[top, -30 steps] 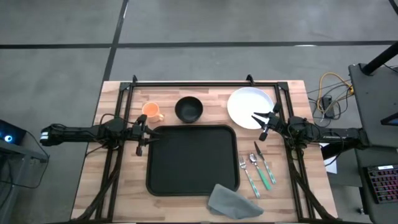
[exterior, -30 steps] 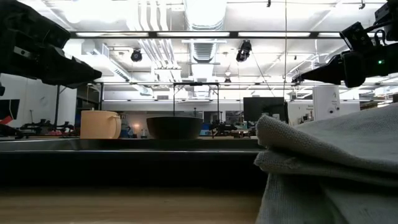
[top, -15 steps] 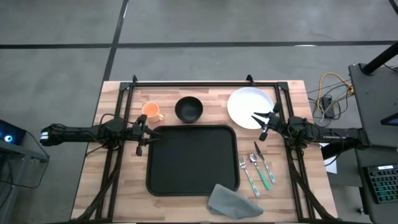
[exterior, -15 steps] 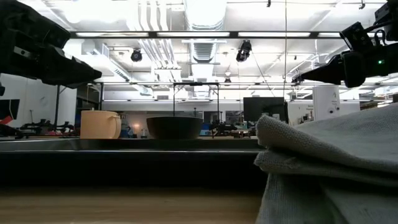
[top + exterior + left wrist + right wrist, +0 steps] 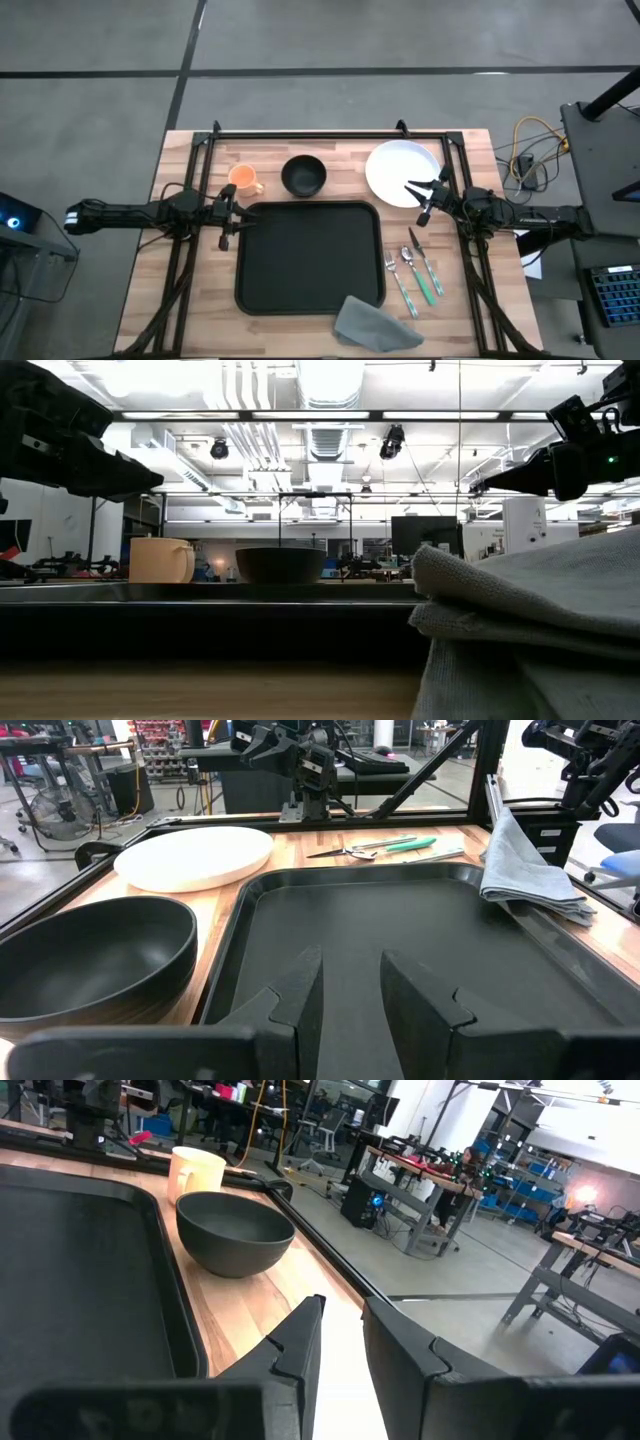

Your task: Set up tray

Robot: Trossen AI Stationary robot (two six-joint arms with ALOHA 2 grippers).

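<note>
The black tray (image 5: 310, 257) lies flat in the middle of the wooden table, with nothing on it; it fills the left wrist view (image 5: 400, 940). My left gripper (image 5: 243, 221) hovers open over the tray's left edge. My right gripper (image 5: 415, 196) hovers open above the near right rim of the white plate (image 5: 400, 172). A dark bowl (image 5: 303, 175) and an orange cup (image 5: 243, 179) stand beyond the tray's far edge. A fork, spoon and green-handled knife (image 5: 415, 270) lie right of the tray. A grey folded napkin (image 5: 375, 322) overlaps the tray's near right corner.
A black metal frame (image 5: 330, 132) runs along the table's far edge and down both sides. Bare wood shows left of the tray (image 5: 190, 290) and near the right corner (image 5: 470, 310). In the low view the napkin (image 5: 530, 630) blocks the right half.
</note>
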